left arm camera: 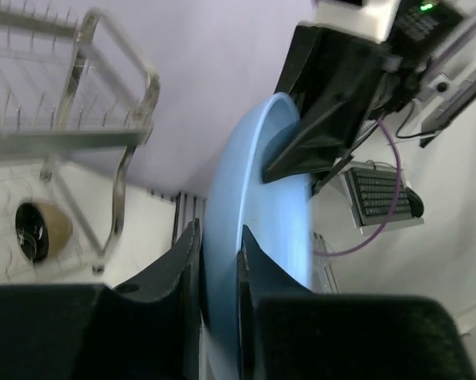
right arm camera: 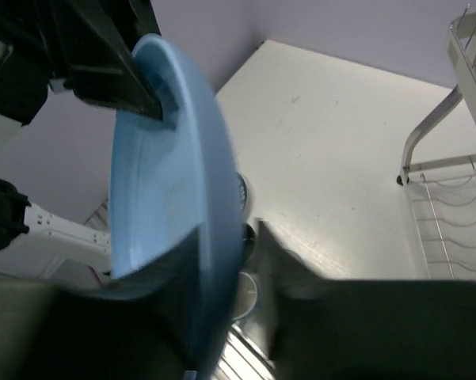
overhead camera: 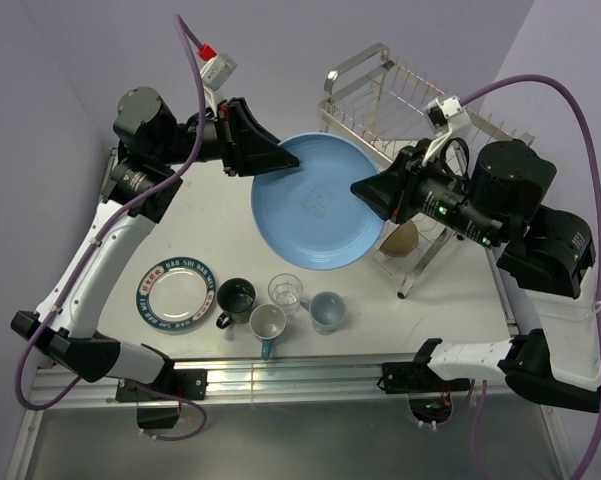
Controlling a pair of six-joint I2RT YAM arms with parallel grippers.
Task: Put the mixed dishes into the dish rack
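Large blue plate is held over the middle of the worktop, tilted, clear of the surface. Left hand is clenched on the plate's far-left rim; in the left wrist view we see its fingers pressed on either side of the rim. Right hand is open around the opposite rim, on the right side, one finger to each face of the plate. The dish rack stands at the far right corner of the worktop, just beyond the plate. A bowl, dark inside, lies tipped on its side at the bottom of the rack. Along the near edge we note, left to right: white plate with lettered rim, dark mug, white-and-blue mug, glass, light-blue cup, all close together.
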